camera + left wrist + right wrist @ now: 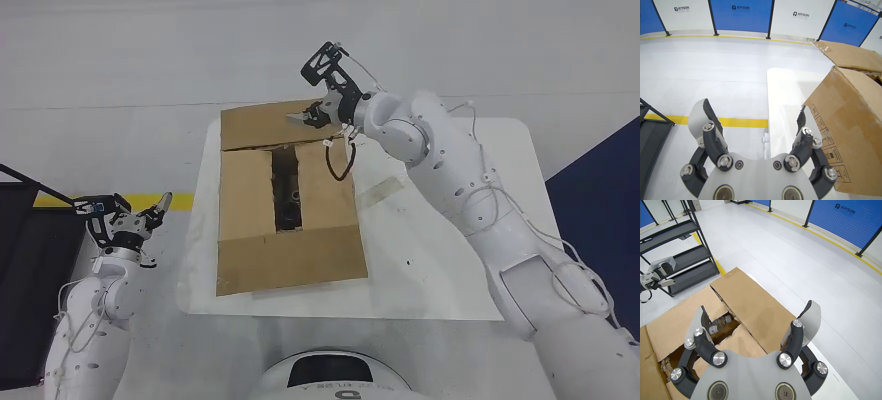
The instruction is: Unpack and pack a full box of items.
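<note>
Box contents: largely concealed beneath the flaps of the cardboard box; a dark slot alone was left exposed.
Bottle: glimpsed through the torn gap, partly covered by cardboard and one finger of the right gripper.
Side markings: a column of printed handling symbols.
Shelf rack: cut off by the frame edge.

The white, jointed right arm stretches forward and inward with its elbow bent and its wrist tilted downward. The right gripper, two grey metal fingers on black linkages with black ribbed pads, is spread wide with nothing between its jaws. The white left arm sits far out to the left, forearm pointing forward; the matching left gripper is likewise spread wide and holds nothing
</note>
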`<state>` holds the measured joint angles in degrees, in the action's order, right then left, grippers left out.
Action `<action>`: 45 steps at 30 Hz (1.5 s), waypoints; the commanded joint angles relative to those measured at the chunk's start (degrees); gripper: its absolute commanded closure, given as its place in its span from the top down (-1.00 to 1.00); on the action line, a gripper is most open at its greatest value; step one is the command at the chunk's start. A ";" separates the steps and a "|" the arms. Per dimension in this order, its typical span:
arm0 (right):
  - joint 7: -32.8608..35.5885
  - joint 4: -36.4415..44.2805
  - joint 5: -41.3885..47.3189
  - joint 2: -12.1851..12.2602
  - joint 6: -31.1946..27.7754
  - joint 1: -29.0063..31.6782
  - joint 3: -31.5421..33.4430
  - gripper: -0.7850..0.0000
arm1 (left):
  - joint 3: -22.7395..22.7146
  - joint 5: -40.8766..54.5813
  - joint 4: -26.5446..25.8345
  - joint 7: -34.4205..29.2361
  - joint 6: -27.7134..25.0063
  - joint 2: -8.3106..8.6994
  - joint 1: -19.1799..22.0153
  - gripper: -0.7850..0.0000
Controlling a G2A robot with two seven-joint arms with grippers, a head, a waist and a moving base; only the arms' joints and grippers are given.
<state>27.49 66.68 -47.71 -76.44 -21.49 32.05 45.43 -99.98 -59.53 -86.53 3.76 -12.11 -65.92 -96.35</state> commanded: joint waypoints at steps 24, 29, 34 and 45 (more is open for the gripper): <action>11.50 -22.96 21.21 -10.62 -27.35 -7.53 -17.90 1.00 | 0.00 0.00 0.00 0.00 0.00 0.00 0.00 1.00; 15.99 -29.31 25.38 -13.61 -26.74 -9.22 -20.10 1.00 | 0.00 0.00 0.00 0.00 0.00 0.00 0.00 1.00; 18.17 -34.13 29.55 -16.23 -28.36 -10.11 -21.13 1.00 | 0.00 0.00 0.00 0.00 0.00 0.00 0.00 1.00; 18.10 -41.83 40.78 -20.40 -36.51 -11.23 -19.93 1.00 | 0.00 0.00 0.00 0.00 0.00 0.00 0.00 1.00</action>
<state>46.22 24.94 -7.79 -96.64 -57.71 20.97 25.24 -99.98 -59.53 -86.53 3.76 -12.11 -65.92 -96.35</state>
